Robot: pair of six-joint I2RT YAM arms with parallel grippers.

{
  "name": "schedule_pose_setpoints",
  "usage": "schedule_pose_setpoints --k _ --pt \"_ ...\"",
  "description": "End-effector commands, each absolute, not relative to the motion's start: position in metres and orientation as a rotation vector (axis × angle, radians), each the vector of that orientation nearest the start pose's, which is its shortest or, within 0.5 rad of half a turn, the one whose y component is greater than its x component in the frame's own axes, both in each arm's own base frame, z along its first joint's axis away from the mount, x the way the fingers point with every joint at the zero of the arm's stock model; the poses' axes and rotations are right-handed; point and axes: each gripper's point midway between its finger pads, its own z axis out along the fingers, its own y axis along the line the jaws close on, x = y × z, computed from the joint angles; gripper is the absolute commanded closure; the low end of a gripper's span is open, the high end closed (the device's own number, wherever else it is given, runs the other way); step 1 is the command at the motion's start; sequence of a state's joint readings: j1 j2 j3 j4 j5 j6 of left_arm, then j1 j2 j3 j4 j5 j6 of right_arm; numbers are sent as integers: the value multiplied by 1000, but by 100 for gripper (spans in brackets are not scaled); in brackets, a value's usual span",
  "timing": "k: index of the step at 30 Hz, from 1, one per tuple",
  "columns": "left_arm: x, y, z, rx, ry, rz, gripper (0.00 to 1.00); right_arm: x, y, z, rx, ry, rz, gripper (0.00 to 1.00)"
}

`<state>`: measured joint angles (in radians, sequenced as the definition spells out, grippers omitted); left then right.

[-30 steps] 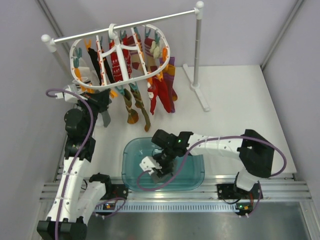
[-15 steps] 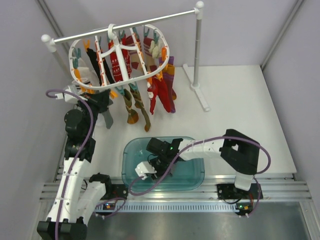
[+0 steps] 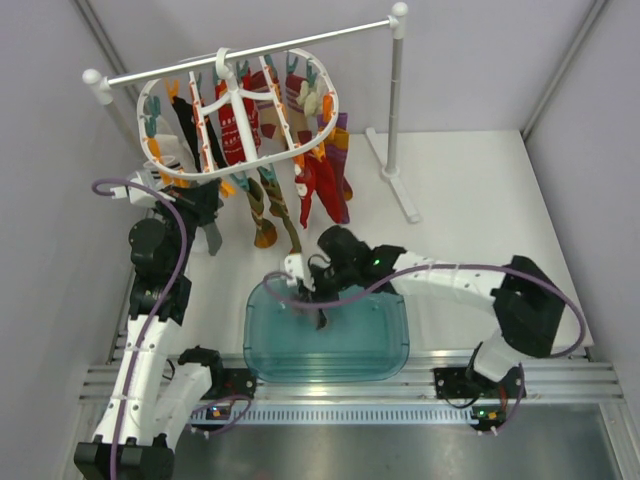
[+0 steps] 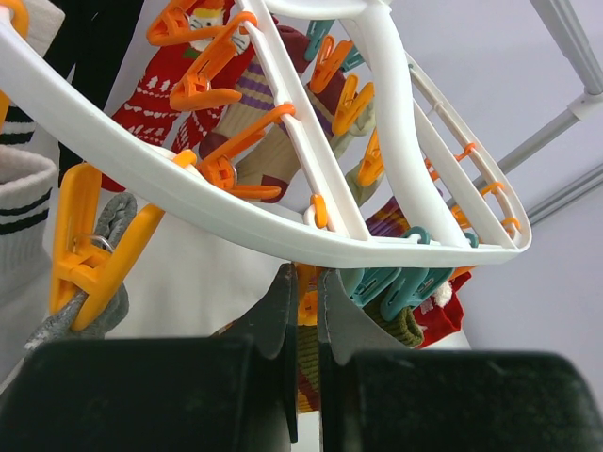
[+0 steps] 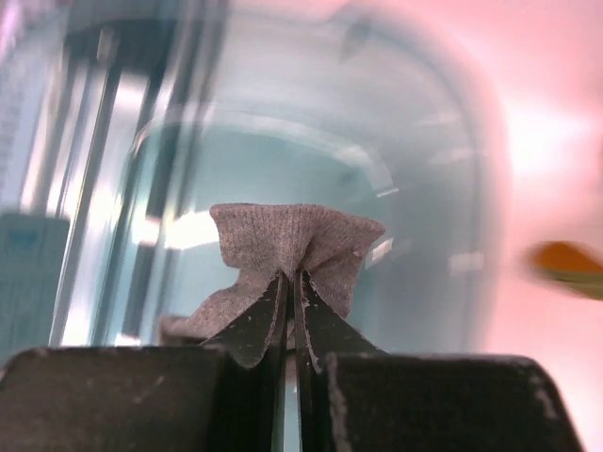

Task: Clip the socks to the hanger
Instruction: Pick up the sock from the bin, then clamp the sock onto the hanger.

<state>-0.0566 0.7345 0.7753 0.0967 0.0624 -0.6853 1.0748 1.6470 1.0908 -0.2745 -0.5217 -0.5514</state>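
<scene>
At the near edge of the white table (image 3: 470,200), one translucent teal plastic tub (image 3: 370,350) sits between the two arm bases. Open tabletop runs from its right side to the right edge and back toward the far right corner. Over the tub's far rim, the right gripper (image 3: 318,302) has its jaws pinched tight on one grey knit ankle sock (image 5: 292,235), caught at a fold. The sock is bunched and droops toward the tub, its long axis roughly vertical. Near the left edge, the left gripper (image 3: 212,240) has its jaws pressed together on an orange clip, just under the near rim of the single white plastic oval hanger (image 4: 236,221). There a second grey sock (image 4: 120,218) hangs from one orange clip (image 4: 80,245), beside red, striped, black and white socks (image 3: 320,190). The hanger hooks on one white metal rail stand (image 3: 394,90) along the far edge.
</scene>
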Motion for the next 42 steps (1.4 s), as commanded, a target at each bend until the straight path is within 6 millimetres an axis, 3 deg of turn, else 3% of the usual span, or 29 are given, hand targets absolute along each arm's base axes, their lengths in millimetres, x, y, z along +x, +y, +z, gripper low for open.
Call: schedule_pose_setpoints --k 1,4,8,11,16,18,19,20,21,22,31,38,42 --pt "310 -56 357 -404 1420 -662 100 164 420 251 -1518 1261 1063 100" --pt "311 -56 357 -410 1419 -666 100 180 411 307 -1305 1240 1113 100" --pt "309 -56 360 -408 1412 -671 100 208 382 378 -1011 1192 1092 100" --pt "309 -58 361 -400 1411 -678 100 211 374 401 -971 1151 1062 100" --pt "309 -59 363 -394 1411 -685 100 213 384 378 -1066 1226 1047 100" --pt "308 -59 364 -394 1408 -686 100 220 396 375 -1085 1267 1049 100" --pt "308 -59 365 -393 1405 -689 100 219 401 365 -1114 1320 1053 100" --pt "308 -60 365 -389 1406 -692 100 220 406 373 -1118 1319 1052 100" --pt "308 -60 365 -388 1407 -693 100 225 415 356 -1141 1380 1049 100" --pt "307 -61 366 -388 1404 -697 100 222 422 354 -1151 1389 1056 100" --pt "308 -64 367 -377 1401 -716 100 213 485 360 -1138 1400 1200 100" --pt "305 -66 367 -358 1402 -719 100 239 509 343 -1108 1440 1186 100" --pt "304 -66 367 -351 1402 -718 100 259 509 331 -1082 1475 1164 100"
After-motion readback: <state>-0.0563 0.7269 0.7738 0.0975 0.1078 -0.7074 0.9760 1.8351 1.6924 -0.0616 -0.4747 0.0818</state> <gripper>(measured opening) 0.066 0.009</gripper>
